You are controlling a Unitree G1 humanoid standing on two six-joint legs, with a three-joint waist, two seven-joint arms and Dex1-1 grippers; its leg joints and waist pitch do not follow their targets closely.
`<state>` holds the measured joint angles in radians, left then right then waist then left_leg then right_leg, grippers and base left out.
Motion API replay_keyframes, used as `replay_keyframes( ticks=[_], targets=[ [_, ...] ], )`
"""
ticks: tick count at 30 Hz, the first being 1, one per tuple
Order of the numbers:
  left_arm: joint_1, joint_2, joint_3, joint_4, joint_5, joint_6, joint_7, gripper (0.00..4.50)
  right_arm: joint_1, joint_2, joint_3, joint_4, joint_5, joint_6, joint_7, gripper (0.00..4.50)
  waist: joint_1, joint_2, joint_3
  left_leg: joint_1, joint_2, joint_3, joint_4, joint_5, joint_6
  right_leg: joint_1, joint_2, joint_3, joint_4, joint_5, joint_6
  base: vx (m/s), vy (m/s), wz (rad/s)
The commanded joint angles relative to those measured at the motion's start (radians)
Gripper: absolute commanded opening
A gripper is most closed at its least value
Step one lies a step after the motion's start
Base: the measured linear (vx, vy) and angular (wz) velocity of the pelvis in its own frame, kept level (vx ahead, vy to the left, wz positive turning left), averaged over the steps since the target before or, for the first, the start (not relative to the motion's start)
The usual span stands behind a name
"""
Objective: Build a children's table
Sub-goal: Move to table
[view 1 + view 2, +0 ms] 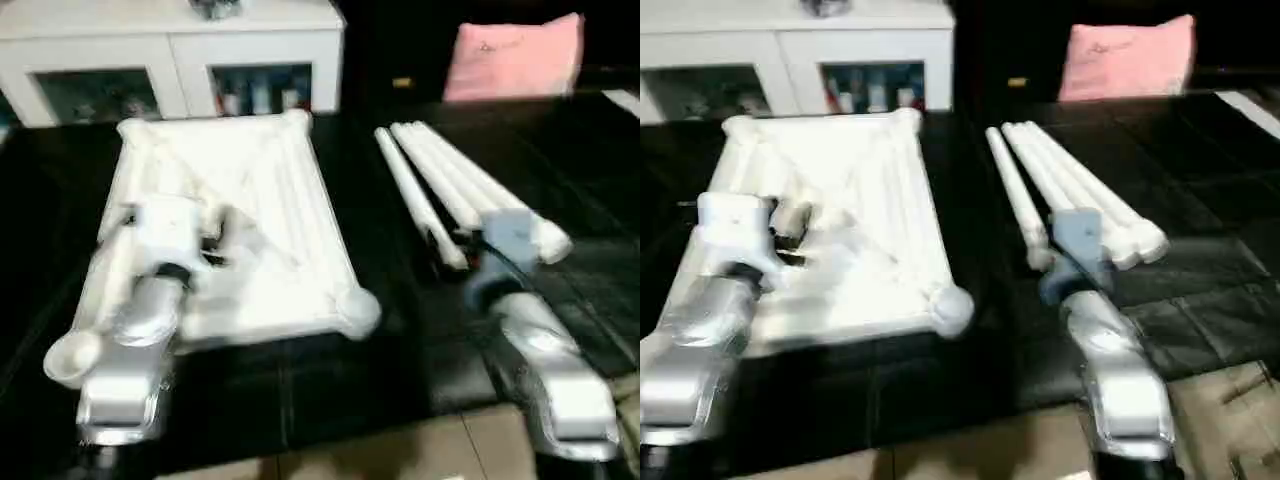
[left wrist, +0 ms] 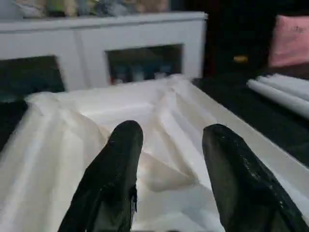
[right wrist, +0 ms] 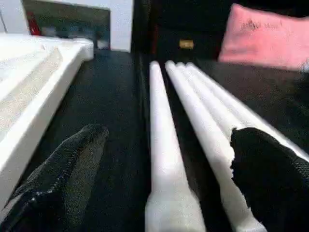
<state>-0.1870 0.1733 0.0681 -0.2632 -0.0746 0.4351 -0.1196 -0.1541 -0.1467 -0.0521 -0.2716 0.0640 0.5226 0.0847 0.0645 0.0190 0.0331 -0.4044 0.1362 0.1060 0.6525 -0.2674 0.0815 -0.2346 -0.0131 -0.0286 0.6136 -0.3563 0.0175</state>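
Black work surface [image 1: 330,390], white glass-door cabinet [image 1: 170,55] at the back, pink cushion [image 1: 515,55] back right with a faint mark, unreadable. Tabletop [image 1: 260,200] lies ribbed side up on the left; left gripper [image 2: 166,145] hovers over the ribs, fingers half open, holding nothing. Four legs [image 1: 450,185] lie bundled to its right; right gripper [image 3: 169,159] is wide open, straddling their near ends, empty.

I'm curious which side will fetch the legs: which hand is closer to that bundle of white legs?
The right hand. It sits open at the near ends of the white legs, fingers straddling them. The left hand hovers over the upturned tabletop, away from them.
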Motion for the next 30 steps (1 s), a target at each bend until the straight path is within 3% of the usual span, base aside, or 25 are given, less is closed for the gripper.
replay_keyframes(
  ticks=[1, 2, 3, 4, 5, 6, 7, 8, 9, 10, 12, 14, 15, 17, 19, 21, 22, 23, 24, 25, 26, 27, 28, 29, 30],
  targets=[
    [0.005, 0.01, 0.015, -0.001, 0.001, 0.008, 0.004, 2.31, -0.007, 0.01, 0.017, -0.007, -0.002, 0.01, 0.005, 4.5, -0.047, 0.045, -0.051, 0.128, 0.126, -0.115, -0.098, 0.171, 0.162, -0.06, -0.021, -0.054, 0.062, 0.142, -0.029, 0.0, 0.0, 0.0],
    [0.005, 0.01, 0.015, 0.0, 0.002, 0.008, 0.004, 2.31, -0.008, 0.009, 0.017, -0.007, -0.002, 0.01, 0.005, 4.5, -0.069, 0.048, -0.076, 0.217, 0.168, -0.174, -0.092, 0.227, 0.306, -0.151, -0.03, -0.053, 0.112, -0.009, -0.005, 0.088, -0.006, -0.06],
    [0.004, 0.009, 0.015, 0.0, 0.003, 0.009, 0.006, 2.31, -0.009, 0.009, 0.017, -0.006, -0.002, 0.01, 0.006, 4.5, -0.064, 0.03, -0.079, 0.212, 0.187, -0.182, -0.079, 0.316, 0.394, -0.187, -0.057, -0.034, 0.151, -0.053, 0.03, 0.112, -0.011, -0.03],
    [0.004, 0.009, 0.014, 0.0, 0.004, 0.009, 0.007, 2.31, -0.009, 0.008, 0.016, -0.005, -0.001, 0.009, 0.007, 4.5, -0.054, 0.036, -0.069, 0.185, 0.17, -0.156, -0.078, 0.332, 0.382, -0.196, -0.06, -0.029, 0.163, -0.027, 0.057, 0.112, -0.011, -0.03],
    [0.004, 0.007, 0.014, 0.001, 0.006, 0.008, 0.01, 2.31, -0.01, 0.007, 0.016, -0.004, 0.0, 0.008, 0.008, 4.5, -0.058, 0.003, -0.057, 0.129, 0.135, -0.078, -0.108, 0.296, 0.348, -0.2, -0.058, -0.027, 0.156, 0.12, 0.082, 0.051, 0.009, 0.0],
    [0.005, 0.003, 0.016, 0.001, 0.002, 0.003, 0.013, 2.31, -0.01, 0.006, 0.016, -0.003, 0.001, 0.007, 0.009, 4.5, -0.058, 0.003, -0.057, 0.129, 0.135, -0.078, -0.108, 0.296, 0.348, -0.2, -0.058, -0.027, 0.156, 0.12, 0.082, 0.0, 0.0, 0.0],
    [0.005, 0.001, 0.017, 0.0, 0.001, 0.003, 0.013, 2.31, -0.01, 0.005, 0.015, -0.001, 0.002, 0.006, 0.01, 4.5, -0.042, -0.061, -0.041, 0.067, 0.052, -0.003, -0.073, 0.167, 0.257, -0.165, -0.107, 0.037, -0.01, 0.318, 0.014, 0.0, 0.0, 0.0],
    [0.005, 0.0, 0.015, -0.001, 0.001, 0.004, 0.014, 2.31, -0.011, 0.003, 0.014, 0.001, 0.004, 0.005, 0.012, 4.5, -0.028, -0.103, -0.053, 0.016, -0.005, 0.016, -0.037, 0.053, 0.185, -0.109, -0.134, 0.087, -0.056, 0.251, 0.085, -0.02, -0.088, 0.02],
    [0.003, 0.001, 0.013, 0.0, 0.003, 0.004, 0.015, 2.31, -0.014, 0.001, 0.012, 0.006, 0.004, 0.005, 0.015, 4.5, 0.003, -0.076, -0.05, 0.011, 0.003, -0.013, 0.001, -0.002, 0.053, -0.072, -0.238, 0.136, -0.079, 0.106, 0.03, -0.012, -0.117, -0.05],
    [0.003, 0.002, 0.012, -0.001, 0.004, 0.006, 0.016, 2.31, -0.018, -0.002, 0.014, 0.012, 0.002, 0.005, 0.019, 4.5, 0.003, -0.068, -0.051, 0.008, 0.022, -0.025, -0.047, 0.121, -0.039, -0.069, -0.196, 0.095, -0.042, 0.189, -0.001, -0.012, -0.117, -0.05],
    [0.005, 0.003, 0.014, -0.001, 0.005, 0.005, 0.015, 2.31, -0.023, -0.005, 0.018, 0.015, 0.001, 0.007, 0.023, 4.5, -0.019, -0.054, -0.047, 0.029, 0.036, -0.017, -0.074, 0.169, -0.09, -0.097, -0.125, 0.057, -0.027, 0.331, -0.059, -0.001, -0.041, -0.05],
    [0.01, 0.003, 0.02, -0.001, 0.004, 0.003, 0.013, 2.31, -0.029, -0.008, 0.024, 0.012, 0.001, 0.01, 0.024, 4.5, -0.03, -0.037, -0.046, 0.038, 0.051, -0.015, -0.091, 0.067, -0.124, -0.096, -0.114, 0.039, -0.036, 0.24, -0.141, -0.031, -0.005, -0.01],
    [0.015, 0.007, 0.021, -0.001, 0.008, 0.001, 0.01, 2.31, -0.029, -0.007, 0.023, 0.005, 0.004, 0.013, 0.023, 4.5, -0.037, -0.029, -0.036, 0.047, 0.062, -0.014, -0.104, -0.071, -0.143, -0.104, -0.111, 0.034, -0.053, 0.089, -0.176, -0.077, 0.008, 0.0],
    [0.02, 0.016, 0.013, -0.001, 0.02, -0.003, 0.007, 2.31, -0.021, -0.011, 0.027, -0.002, -0.001, 0.013, 0.021, 4.5, -0.048, -0.037, -0.02, 0.063, 0.065, -0.004, -0.112, -0.315, -0.165, -0.126, -0.111, 0.031, -0.088, -0.26, -0.144, -0.078, 0.014, 0.01],
    [0.017, 0.015, 0.012, -0.003, 0.02, 0.0, 0.009, 2.31, -0.019, -0.015, 0.032, -0.002, -0.005, 0.012, 0.024, 4.5, -0.046, -0.037, -0.02, 0.071, 0.061, -0.001, -0.109, -0.344, -0.165, -0.142, -0.114, 0.033, -0.102, -0.364, -0.101, -0.062, 0.017, 0.06],
    [0.011, 0.013, 0.011, -0.005, 0.018, 0.007, 0.015, 2.31, -0.015, -0.02, 0.042, -0.003, -0.012, 0.011, 0.031, 4.5, -0.049, -0.032, -0.019, 0.067, 0.066, -0.008, -0.114, -0.351, -0.174, -0.144, -0.106, 0.024, -0.105, -0.375, -0.074, -0.056, 0.006, 0.07],
    [0.008, 0.013, 0.011, -0.005, 0.019, 0.01, 0.018, 2.31, -0.015, -0.022, 0.047, -0.004, -0.015, 0.01, 0.033, 4.5, -0.051, -0.018, -0.013, 0.034, 0.077, -0.051, -0.144, -0.422, -0.175, -0.12, -0.103, -0.012, -0.086, -0.334, -0.078, -0.061, 0.004, 0.05],
    [0.006, 0.013, 0.006, -0.007, 0.024, 0.014, 0.021, 2.31, -0.019, -0.025, 0.053, -0.005, -0.023, 0.014, 0.031, 4.5, -0.048, -0.016, -0.012, 0.009, 0.076, -0.089, -0.161, -0.489, -0.179, -0.099, -0.11, -0.04, -0.07, -0.303, -0.088, -0.058, -0.001, 0.21],
    [0.007, 0.013, 0.004, -0.008, 0.025, 0.014, 0.022, 2.31, -0.021, -0.027, 0.055, -0.005, -0.025, 0.014, 0.03, 4.5, -0.067, 0.005, -0.025, 0.028, 0.108, -0.153, -0.183, -0.575, -0.191, -0.094, -0.089, -0.059, -0.037, -0.147, -0.126, -0.007, -0.027, 0.49],
    [0.008, 0.012, 0.003, -0.009, 0.025, 0.014, 0.022, 2.31, -0.023, -0.028, 0.055, -0.004, -0.026, 0.014, 0.03, 4.5, -0.086, 0.02, -0.022, 0.042, 0.135, -0.219, -0.212, -0.563, -0.149, -0.101, -0.07, -0.063, 0.015, -0.031, -0.173, -0.007, -0.027, 0.49],
    [0.01, 0.011, 0.003, -0.009, 0.024, 0.015, 0.023, 2.31, -0.024, -0.029, 0.054, -0.002, -0.025, 0.014, 0.031, 4.5, -0.09, 0.021, -0.023, 0.055, 0.139, -0.242, -0.216, -0.533, -0.119, -0.112, -0.063, -0.065, 0.037, -0.018, -0.197, 0.028, -0.09, 0.57],
    [0.011, 0.009, 0.004, -0.009, 0.023, 0.016, 0.025, 2.31, -0.026, -0.031, 0.053, 0.0, -0.026, 0.021, 0.031, 4.5, -0.092, 0.019, -0.013, 0.043, 0.128, -0.269, -0.229, -0.51, -0.072, -0.116, -0.057, -0.053, 0.066, -0.046, -0.223, 0.021, -0.159, 0.63],
    [0.012, 0.008, 0.004, -0.008, 0.024, 0.016, 0.027, 2.31, -0.029, -0.033, 0.047, 0.007, -0.022, 0.026, 0.032, 4.5, -0.09, 0.008, -0.016, 0.074, 0.187, -0.209, -0.211, -0.472, -0.053, -0.149, -0.075, -0.024, 0.068, -0.03, -0.216, 0.021, -0.159, 0.63],
    [0.013, 0.007, 0.004, -0.008, 0.024, 0.015, 0.028, 2.31, -0.03, -0.034, 0.044, 0.01, -0.021, 0.024, 0.032, 4.5, -0.084, -0.001, -0.007, 0.048, 0.183, -0.183, -0.22, -0.475, -0.043, -0.139, -0.075, -0.02, 0.07, -0.042, -0.213, 0.033, -0.246, 0.54],
    [0.013, 0.007, 0.004, -0.008, 0.025, 0.014, 0.029, 2.31, -0.031, -0.034, 0.043, 0.011, -0.02, 0.022, 0.033, 4.5, -0.072, -0.017, -0.015, 0.055, 0.157, -0.15, -0.199, -0.457, -0.027, -0.146, -0.085, 0.007, 0.036, -0.09, -0.258, 0.04, -0.328, 0.37]
  ],
)
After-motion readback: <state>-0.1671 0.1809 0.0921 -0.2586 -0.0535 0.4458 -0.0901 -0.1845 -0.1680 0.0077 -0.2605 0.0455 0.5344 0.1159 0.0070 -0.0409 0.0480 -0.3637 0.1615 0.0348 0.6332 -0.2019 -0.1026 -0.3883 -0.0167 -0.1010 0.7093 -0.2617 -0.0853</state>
